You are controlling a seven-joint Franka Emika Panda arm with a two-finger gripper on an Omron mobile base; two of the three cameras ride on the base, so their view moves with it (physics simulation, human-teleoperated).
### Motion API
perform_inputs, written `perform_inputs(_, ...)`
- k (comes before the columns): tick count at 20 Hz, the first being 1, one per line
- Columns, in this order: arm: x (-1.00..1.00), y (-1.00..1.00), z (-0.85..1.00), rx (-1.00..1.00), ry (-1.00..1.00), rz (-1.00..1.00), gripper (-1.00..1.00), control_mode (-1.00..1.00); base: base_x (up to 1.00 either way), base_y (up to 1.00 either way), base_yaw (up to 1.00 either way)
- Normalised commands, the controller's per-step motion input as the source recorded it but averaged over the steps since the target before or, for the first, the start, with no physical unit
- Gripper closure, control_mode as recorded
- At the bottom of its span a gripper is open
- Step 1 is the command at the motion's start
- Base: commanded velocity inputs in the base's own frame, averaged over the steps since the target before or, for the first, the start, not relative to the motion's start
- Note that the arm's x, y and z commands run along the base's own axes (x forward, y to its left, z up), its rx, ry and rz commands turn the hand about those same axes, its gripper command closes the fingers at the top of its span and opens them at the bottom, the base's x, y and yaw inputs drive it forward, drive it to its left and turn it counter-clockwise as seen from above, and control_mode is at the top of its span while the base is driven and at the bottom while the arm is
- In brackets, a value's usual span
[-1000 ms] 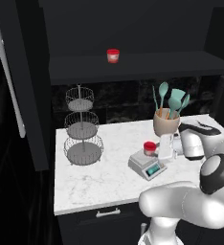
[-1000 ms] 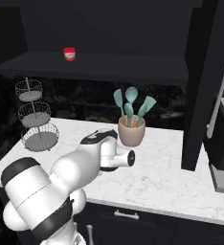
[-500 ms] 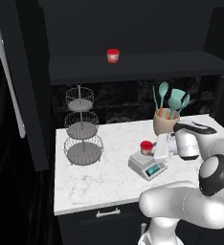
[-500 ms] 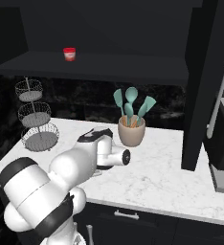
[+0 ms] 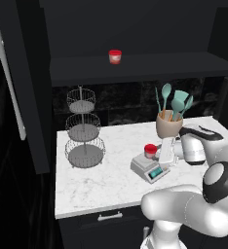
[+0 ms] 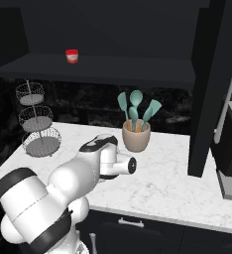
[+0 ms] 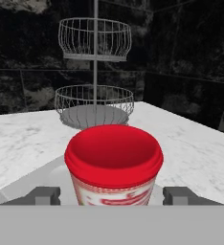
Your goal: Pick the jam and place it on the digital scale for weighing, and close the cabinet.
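The jam (image 5: 150, 150) (image 7: 114, 165), a squat jar with a red lid, stands upright on the platform of the digital scale (image 5: 150, 168) (image 7: 30, 182). My gripper (image 5: 165, 151) (image 7: 111, 195) reaches in from the right at jar height. It is open, with a fingertip on each side of the jar and a thin gap to its body. A second alike jar (image 5: 115, 56) (image 6: 72, 55) sits on the cabinet shelf above. The cabinet stands open, its left door (image 5: 26, 97) swung out with a long bar handle (image 5: 9, 82). Its right door (image 6: 212, 84) is open too.
A three-tier wire basket stand (image 5: 84, 131) (image 7: 95, 103) (image 6: 36, 119) stands left of the scale. A pot of teal utensils (image 5: 169, 121) (image 6: 136, 136) sits just behind my hand. My own arm (image 6: 108, 158) covers the scale in the right base view.
My hand and the jam have edged slightly left over the scale. Nothing else has moved.
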Motion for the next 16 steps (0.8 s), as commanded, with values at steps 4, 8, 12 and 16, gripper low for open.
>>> perform_inputs(4,-0.03,0.01,0.00,0.00,0.00,0.00,-1.00,-1.00,0.00,0.00,0.00)
perform_inputs(8,0.00,-0.15,0.00,0.00,0.00,0.00,-1.00,-1.00,0.00,0.00,0.00)
perform_inputs(12,-0.16,-0.47,0.06,0.02,0.00,0.00,-1.00,-1.00,0.00,0.00,0.00)
perform_inputs(16,-0.47,-0.76,0.21,0.12,-0.30,-0.08,-1.00,-1.00,0.00,0.00,0.00)
